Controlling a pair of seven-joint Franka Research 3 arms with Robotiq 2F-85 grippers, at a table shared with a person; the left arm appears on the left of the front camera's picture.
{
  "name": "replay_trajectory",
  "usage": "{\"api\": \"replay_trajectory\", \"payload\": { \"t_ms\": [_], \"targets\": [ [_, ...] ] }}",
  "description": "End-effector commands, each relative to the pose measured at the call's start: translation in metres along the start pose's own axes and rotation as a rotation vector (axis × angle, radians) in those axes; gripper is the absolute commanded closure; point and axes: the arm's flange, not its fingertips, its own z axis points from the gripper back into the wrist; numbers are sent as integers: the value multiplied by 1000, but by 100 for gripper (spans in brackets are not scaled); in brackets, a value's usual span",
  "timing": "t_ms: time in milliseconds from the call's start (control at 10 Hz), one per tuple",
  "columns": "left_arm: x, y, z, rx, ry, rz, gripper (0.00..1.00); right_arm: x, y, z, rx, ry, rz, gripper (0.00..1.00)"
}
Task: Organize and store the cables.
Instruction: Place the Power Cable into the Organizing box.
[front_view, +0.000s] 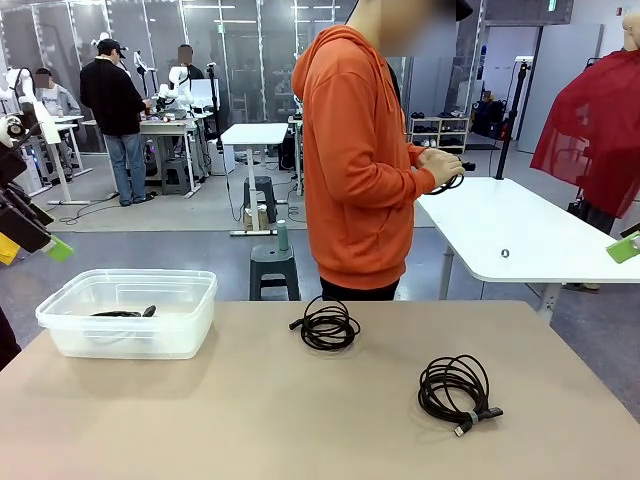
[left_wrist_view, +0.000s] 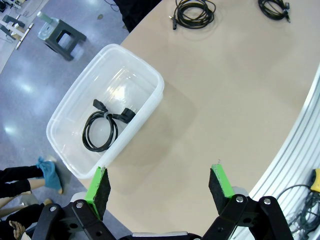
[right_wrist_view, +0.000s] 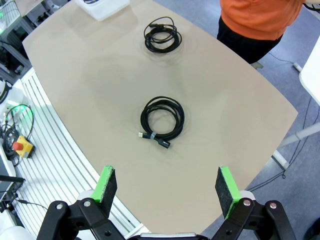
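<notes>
The right hand hangs over the table, spread wide and holding nothing. Straight ahead of it lies the near cable, a flat round coil with both plug ends on the side facing the hand. Beyond lies the far cable, its plug pointing left. The left hand is equally wide and empty; ahead to its left, the tub holds the stored cable, plugs on the far side.

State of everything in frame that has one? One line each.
Bin: no lid, one cable inside.
Cable in bin: coiled.
Middle cable: coiled, lying on table.
Near-right cable: coiled, tied, lying on table.
Fourth cable: in person's hands.
Left gripper: open, empty.
Right gripper: open, empty.
</notes>
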Motion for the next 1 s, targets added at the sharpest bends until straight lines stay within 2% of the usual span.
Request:
{"api": "replay_trajectory", "payload": {
  "t_ms": [0, 900],
  "targets": [
    [2, -1, 1, 8, 3, 12, 0, -1, 0, 0, 11, -8, 12, 0],
    [2, -1, 1, 8, 3, 12, 0, -1, 0, 0, 11, -8, 12, 0]
  ]
}}
